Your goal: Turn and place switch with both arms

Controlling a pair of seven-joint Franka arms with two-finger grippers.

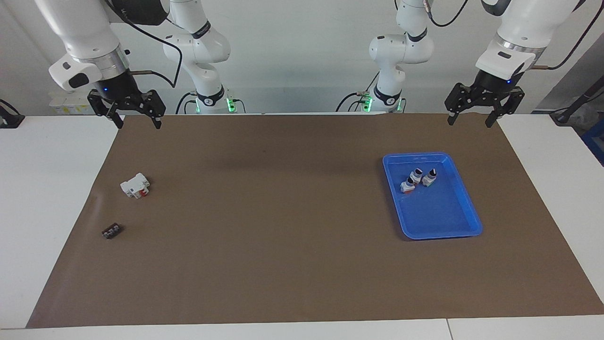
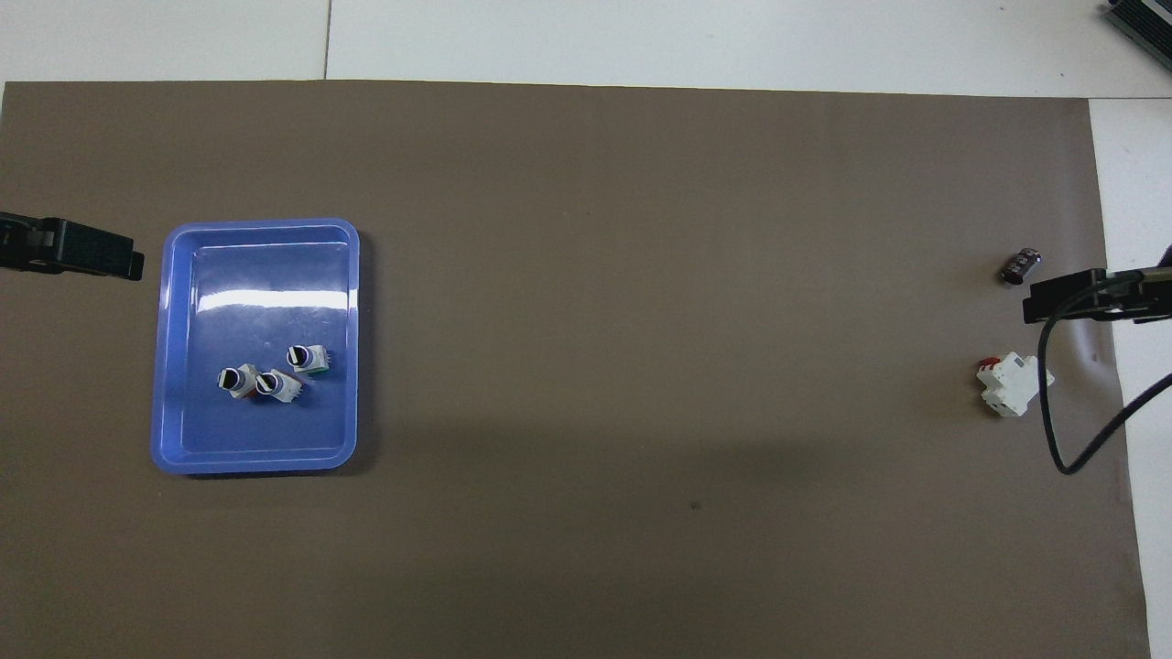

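- We see the switch in the tray, close to its neighbours; a grasp may catch those.
- Left gripper and right gripper both hang wide open, empty, over the mat's edge.

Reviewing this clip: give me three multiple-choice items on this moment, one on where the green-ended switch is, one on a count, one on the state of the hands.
1. Where is the switch?
A. in the blue tray
B. on the brown mat beside the white-and-red block
C. in the left hand

2. How many selector switches lie in the tray?
A. one
B. three
C. five

3. What are the left hand and right hand doing?
A. both gripping a switch
B. one pressing on the tray
C. both open, raised and holding nothing

Answers:
1 A, it lies inside the tray's rim.
2 B, three are clustered together there.
3 C, each hangs with fingers apart above a side edge of the mat.
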